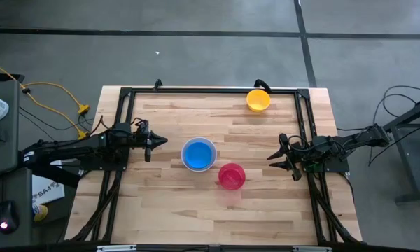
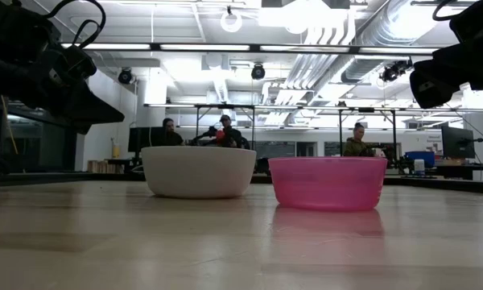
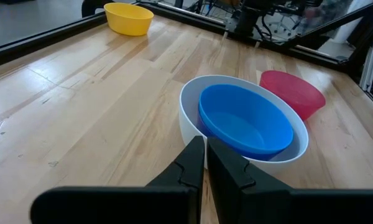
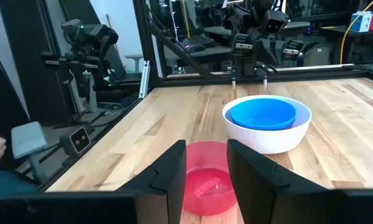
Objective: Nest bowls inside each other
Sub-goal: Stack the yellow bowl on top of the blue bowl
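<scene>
A blue bowl point(image 1: 198, 153) sits nested inside a white bowl point(image 3: 189, 109) near the table's middle. A red bowl point(image 1: 232, 176) stands on its base just right of and nearer than them. A yellow-orange bowl point(image 1: 258, 99) stands at the far edge. My left gripper point(image 1: 157, 141) hovers shut, left of the white bowl, pointing at it. My right gripper point(image 1: 274, 159) hovers open, right of the red bowl. In the right wrist view the red bowl point(image 4: 205, 183) shows between the fingers, beyond their tips. Neither gripper touches a bowl.
A black metal frame point(image 1: 210, 90) runs along the table's far, left and right sides. Bare wood lies in front of the bowls toward the near edge point(image 1: 210, 224). People sit at desks in the room behind point(image 2: 225, 133).
</scene>
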